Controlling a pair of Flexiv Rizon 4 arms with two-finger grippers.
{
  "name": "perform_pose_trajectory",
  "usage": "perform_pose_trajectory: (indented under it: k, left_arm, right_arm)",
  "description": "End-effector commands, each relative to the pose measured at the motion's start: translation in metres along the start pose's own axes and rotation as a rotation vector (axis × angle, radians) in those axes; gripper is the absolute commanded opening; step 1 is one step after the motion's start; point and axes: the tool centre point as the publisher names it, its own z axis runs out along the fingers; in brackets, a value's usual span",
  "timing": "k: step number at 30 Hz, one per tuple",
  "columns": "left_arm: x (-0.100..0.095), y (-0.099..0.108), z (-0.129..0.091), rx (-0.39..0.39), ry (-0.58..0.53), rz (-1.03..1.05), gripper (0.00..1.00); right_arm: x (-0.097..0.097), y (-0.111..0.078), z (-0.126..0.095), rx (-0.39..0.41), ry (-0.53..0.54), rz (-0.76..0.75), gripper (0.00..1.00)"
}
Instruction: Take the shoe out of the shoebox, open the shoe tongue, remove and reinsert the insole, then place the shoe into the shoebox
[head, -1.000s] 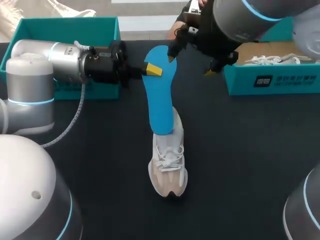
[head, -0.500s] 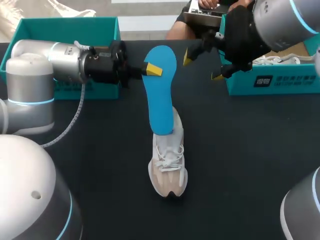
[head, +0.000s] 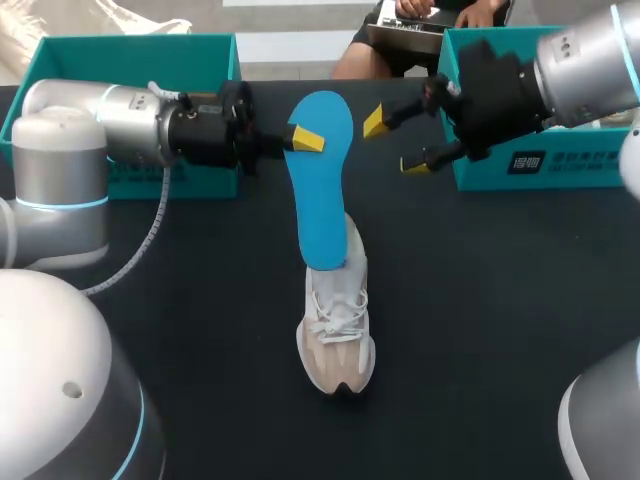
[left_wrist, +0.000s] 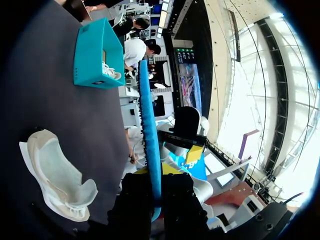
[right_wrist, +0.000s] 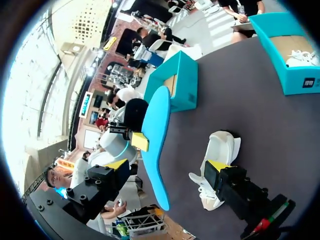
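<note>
The blue insole (head: 322, 185) is held high over the table, its near end well clear of the white shoe (head: 338, 325). My left gripper (head: 303, 139) is shut on the insole's edge near its far end; in the left wrist view the insole (left_wrist: 149, 125) runs edge-on out of the gripper (left_wrist: 156, 175), with the shoe (left_wrist: 55, 175) lying beside it. My right gripper (head: 395, 144) hangs open to the right of the insole's far end, apart from it. From the right wrist, the insole (right_wrist: 156, 135) and shoe (right_wrist: 218, 157) lie ahead of the open right gripper (right_wrist: 167, 170).
A teal shoebox (head: 130, 48) stands at the back left behind my left arm. A second teal shoebox (head: 545, 165) sits at the back right, partly hidden by my right arm; something white lies in the box (right_wrist: 292, 65). Bare black tabletop (head: 500, 330) surrounds the shoe.
My right arm has drawn back to the right, away from the insole's far end, with its fingers still open. The left gripper, insole and shoe have not moved.
</note>
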Motion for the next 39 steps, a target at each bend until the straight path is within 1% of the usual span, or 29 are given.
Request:
perform_pose_trajectory:
  k: [1, 6, 11, 17, 19, 22, 23, 35, 37, 38, 39]
  left_arm:
    - [0.0, 0.0, 0.0, -0.001, -0.001, 0.0, 0.0]
    - [0.0, 0.0, 0.0, -0.001, -0.001, 0.0, 0.0]
    - [0.0, 0.0, 0.0, -0.001, -0.001, 0.0, 0.0]
    - [0.0, 0.0, 0.0, -0.001, -0.001, 0.0, 0.0]
    - [0.0, 0.0, 0.0, -0.001, -0.001, 0.0, 0.0]
    - [0.0, 0.0, 0.0, -0.001, -0.001, 0.0, 0.0]
    - [0.0, 0.0, 0.0, -0.001, -0.001, 0.0, 0.0]
    - [0.0, 0.0, 0.0, -0.001, -0.001, 0.0, 0.0]
    - [0.006, 0.007, 0.004, -0.038, 0.04, 0.168, 0.0]
    - [0.006, 0.009, 0.005, -0.039, 0.032, 0.249, 0.0]
    - [0.007, 0.009, 0.006, -0.024, 0.029, 0.35, 0.0]
  right_arm:
    - [-0.002, 0.002, 0.009, -0.004, 0.235, -0.015, 1.0]
    - [-0.001, 0.002, 0.008, 0.018, 0.285, -0.027, 1.0]
    - [-0.005, 0.003, 0.004, 0.035, 0.294, -0.023, 1.0]
    - [-0.009, 0.006, -0.003, 0.033, 0.301, -0.023, 1.0]
    - [-0.009, 0.006, -0.006, 0.024, 0.325, -0.031, 1.0]
    - [-0.008, 0.005, -0.008, 0.046, 0.336, -0.049, 1.0]
    - [-0.009, 0.005, -0.009, 0.029, 0.336, -0.045, 1.0]
    - [-0.009, 0.005, -0.009, 0.029, 0.336, -0.045, 1.0]
    - [-0.009, 0.005, -0.009, 0.029, 0.336, -0.045, 1.0]
    - [-0.009, 0.005, -0.009, 0.029, 0.336, -0.045, 1.0]
    - [-0.009, 0.005, -0.009, 0.029, 0.336, -0.045, 1.0]
